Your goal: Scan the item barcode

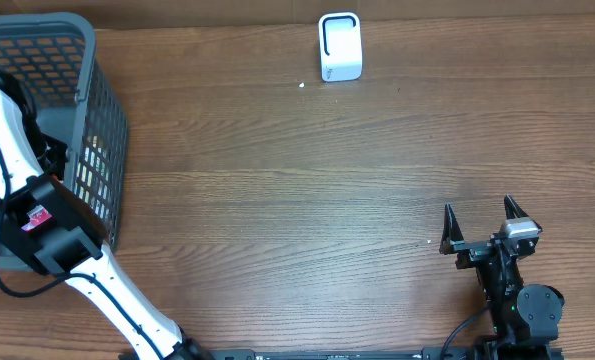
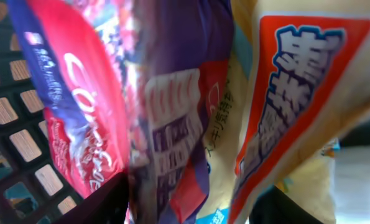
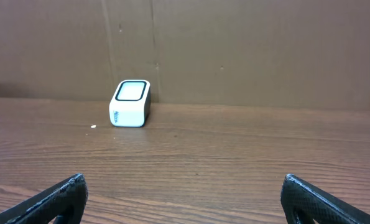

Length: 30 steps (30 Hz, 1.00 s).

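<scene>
Several snack packets (image 2: 172, 124) crowd the left fingers (image 2: 107, 202) inside the basket (image 1: 97, 150); grip state we cannot tell. We should isolate one packet, barcode outward. Right fingers (image 3: 60, 196) gape wide, well outside the basket, scanner (image 1: 340, 47) likewise.

Soft, even light falls on the table (image 1: 277, 230); the left wrist view's packets (image 2: 284, 93) are blurred, too close.
</scene>
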{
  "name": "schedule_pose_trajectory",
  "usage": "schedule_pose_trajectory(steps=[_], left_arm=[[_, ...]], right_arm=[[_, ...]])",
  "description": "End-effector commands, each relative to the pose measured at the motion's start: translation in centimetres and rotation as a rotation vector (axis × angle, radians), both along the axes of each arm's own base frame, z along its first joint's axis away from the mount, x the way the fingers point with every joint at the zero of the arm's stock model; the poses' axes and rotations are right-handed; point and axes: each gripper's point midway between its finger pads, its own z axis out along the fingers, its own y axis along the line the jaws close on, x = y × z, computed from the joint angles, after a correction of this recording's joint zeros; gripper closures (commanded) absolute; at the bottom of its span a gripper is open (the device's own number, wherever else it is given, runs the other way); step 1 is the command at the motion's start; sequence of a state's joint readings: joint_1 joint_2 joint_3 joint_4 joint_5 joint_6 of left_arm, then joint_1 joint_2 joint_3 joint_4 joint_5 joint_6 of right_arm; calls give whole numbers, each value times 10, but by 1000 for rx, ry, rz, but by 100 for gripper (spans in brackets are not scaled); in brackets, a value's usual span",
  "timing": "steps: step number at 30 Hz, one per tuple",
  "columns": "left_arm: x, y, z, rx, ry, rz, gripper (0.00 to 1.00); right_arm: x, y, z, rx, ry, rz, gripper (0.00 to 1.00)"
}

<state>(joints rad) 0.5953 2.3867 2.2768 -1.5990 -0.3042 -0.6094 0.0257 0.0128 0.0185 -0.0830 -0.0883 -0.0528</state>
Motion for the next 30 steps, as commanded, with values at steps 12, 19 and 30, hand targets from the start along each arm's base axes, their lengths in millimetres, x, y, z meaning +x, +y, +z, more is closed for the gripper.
schedule_pose_trajectory(steps=[12, 19, 30], left_arm=[[-14, 10, -23, 8, 68, 10, 96], [-2, 17, 20, 43, -5, -17, 96], [50, -5, 94, -30, -377, -102, 96]], right_arm=[[0, -4, -2, 0, -3, -18, 0], [0, -4, -2, 0, -3, -18, 0], [0, -4, -2, 0, -3, -18, 0]])
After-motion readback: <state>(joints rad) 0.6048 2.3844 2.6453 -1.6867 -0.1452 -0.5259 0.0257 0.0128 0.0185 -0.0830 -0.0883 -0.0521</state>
